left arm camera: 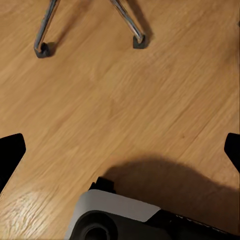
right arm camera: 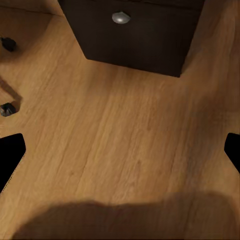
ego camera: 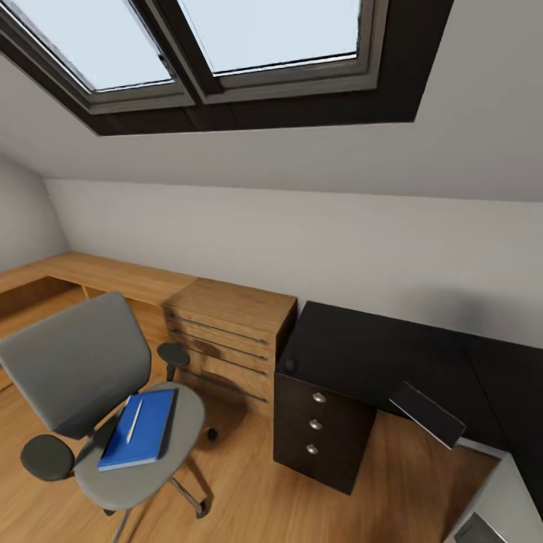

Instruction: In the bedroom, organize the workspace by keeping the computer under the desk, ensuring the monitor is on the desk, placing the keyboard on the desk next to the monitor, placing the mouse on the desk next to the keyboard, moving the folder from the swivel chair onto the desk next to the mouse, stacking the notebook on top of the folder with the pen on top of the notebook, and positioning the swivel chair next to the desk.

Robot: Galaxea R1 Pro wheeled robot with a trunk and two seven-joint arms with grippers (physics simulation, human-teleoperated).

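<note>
The grey swivel chair (ego camera: 75,369) stands on the wood floor at the lower left, apart from the desk. On its seat lies the blue folder (ego camera: 139,430) with the white pen (ego camera: 134,420) on top. The black desk (ego camera: 377,354) with its three-knob drawer unit (ego camera: 317,426) fills the right. The small black mouse (ego camera: 289,365) sits at the desk's left edge. A flat dark grey slab (ego camera: 427,413) juts over the desk's front edge; I cannot tell whether it is the keyboard or the notebook. My left gripper (left arm camera: 120,150) hangs open over the floor near the chair's chrome legs (left arm camera: 45,30). My right gripper (right arm camera: 120,150) is open before the drawer unit (right arm camera: 135,30).
A light-wood chest (ego camera: 226,339) with bar handles stands between chair and desk, joined to a low wooden bench (ego camera: 98,275) along the wall. The ceiling slopes low with skylights (ego camera: 226,38). A pale grey shape (ego camera: 494,505) cuts the lower right corner. Open floor lies in front of the drawers.
</note>
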